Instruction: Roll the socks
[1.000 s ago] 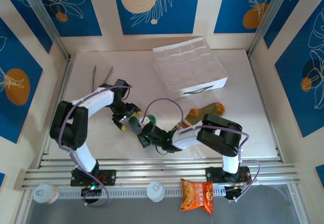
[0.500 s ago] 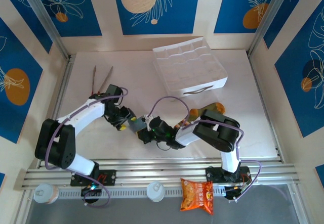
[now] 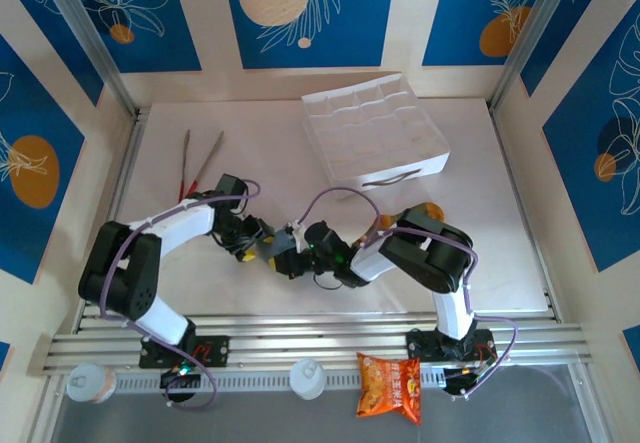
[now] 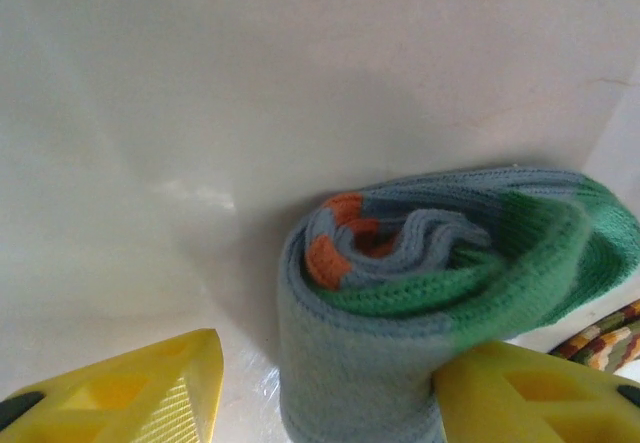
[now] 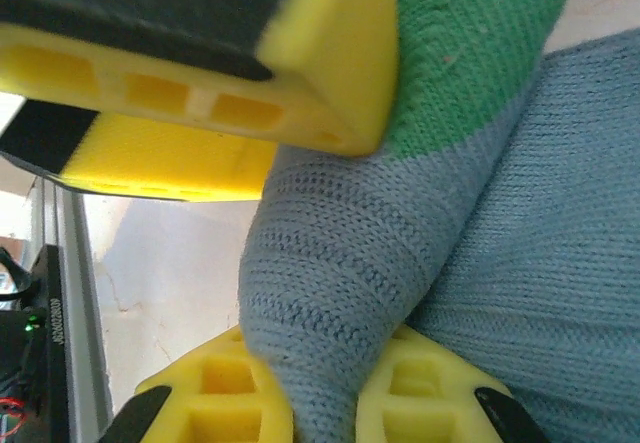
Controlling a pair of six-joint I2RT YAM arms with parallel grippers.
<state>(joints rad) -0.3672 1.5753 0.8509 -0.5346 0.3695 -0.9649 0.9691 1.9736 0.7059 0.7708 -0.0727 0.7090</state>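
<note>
Left tool (image 4: 335, 363) stands with jaws apart astride the rolled grey sock (image 4: 400, 263), one finger (image 4: 520, 393) against it, while the right tool (image 5: 322, 388) is pinched tight on that sock's fabric. We count two socks, the olive-green sock (image 3: 428, 210) partly under the right arm, one white divided box (image 3: 375, 133), one pair of tongs (image 3: 200, 156) and one orange snack packet (image 3: 390, 386). Both socks lie on the white bench (image 3: 500, 263), walled by blue leaf-print panels (image 3: 300, 13).
</note>
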